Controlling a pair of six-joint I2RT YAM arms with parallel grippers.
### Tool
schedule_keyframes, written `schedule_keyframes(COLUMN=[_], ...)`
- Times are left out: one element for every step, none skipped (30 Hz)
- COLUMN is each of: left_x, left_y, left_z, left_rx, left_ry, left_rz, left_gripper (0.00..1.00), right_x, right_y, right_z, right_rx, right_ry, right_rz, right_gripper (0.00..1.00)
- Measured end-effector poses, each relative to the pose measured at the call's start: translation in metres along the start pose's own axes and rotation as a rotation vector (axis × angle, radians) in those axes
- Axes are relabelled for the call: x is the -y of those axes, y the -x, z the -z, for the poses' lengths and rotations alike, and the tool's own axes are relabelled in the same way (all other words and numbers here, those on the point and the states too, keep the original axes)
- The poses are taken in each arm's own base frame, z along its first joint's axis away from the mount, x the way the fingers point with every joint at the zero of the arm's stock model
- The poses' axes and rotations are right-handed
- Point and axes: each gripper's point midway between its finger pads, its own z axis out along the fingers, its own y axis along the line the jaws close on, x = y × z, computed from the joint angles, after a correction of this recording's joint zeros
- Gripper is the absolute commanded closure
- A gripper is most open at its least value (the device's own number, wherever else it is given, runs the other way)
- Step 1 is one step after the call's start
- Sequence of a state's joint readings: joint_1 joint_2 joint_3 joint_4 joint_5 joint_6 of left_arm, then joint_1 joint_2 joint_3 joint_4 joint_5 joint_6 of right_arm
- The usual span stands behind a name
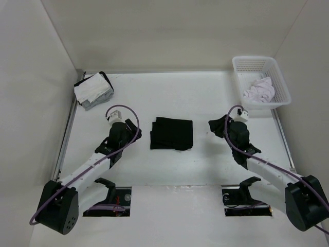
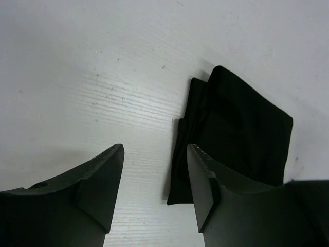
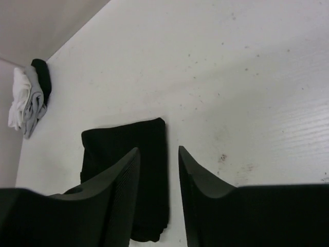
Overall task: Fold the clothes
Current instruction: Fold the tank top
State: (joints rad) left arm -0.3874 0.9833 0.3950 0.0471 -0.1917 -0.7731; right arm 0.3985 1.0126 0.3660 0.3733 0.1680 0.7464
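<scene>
1. From above: the clothes (image 1: 171,133) lie flat on the tabletop (image 1: 205,164) as a compact black rectangle. My left end effector (image 1: 134,129) sits just left of the clothes and my right end effector (image 1: 213,126) just right of them. Neither touches them. A white basket (image 1: 259,59) stands well beyond the clothes to the right, and a stack of cloths (image 1: 92,90) well beyond them to the left.
2. Left wrist view: my fingers are half open with bare tabletop and the edge of the clothes in the gap. The clothes lie mostly past one finger, their layered edges showing.
3. Right wrist view: these fingers stand apart too, holding nothing. The clothes show behind and between them.
4. Handling, as I judge it: the fabric is light and limp, and would sag or come unfolded if lifted by one layer. I would pinch through all the layers at the corners, both sides together.
</scene>
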Motion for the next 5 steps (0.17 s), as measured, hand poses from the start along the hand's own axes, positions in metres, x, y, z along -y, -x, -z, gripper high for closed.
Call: schedule_keyframes(left_x=[-0.0011,-0.0013,-0.0009,0.0007,0.0024], left_y=[-0.0026,-0.0045,-0.0067,-0.0093,-0.012], left_z=[-0.0017,-0.0033,-0.0052,-0.0071,-0.0089], left_rx=[-0.013,-0.021,-0.029,-0.038,-0.048], left_ry=[0.01,0.017,0.023,0.026,0.028], left_rz=[-0.005,-0.01,-0.017,-0.027,-0.037], left_gripper=[0.52,0.53,0.53,0.51,0.5], right_x=[0.0039,0.0062,0.0057,0.0041,0.0027], right_y=[-0.0024,-0.002,-0.0002,0.0021,0.0038], right_z=[-0.0002,-0.0003,-0.0005,-0.0007,-0.0009], right_rx=[-0.004,0.0,0.007,0.017,0.024], right_ry=[-0.011,-0.019,-0.017,-0.012,-0.006], right_rz=[0.0,-0.002,-0.003,-0.004,-0.006], right_gripper=[0.56,0.55,0.54,0.54,0.53])
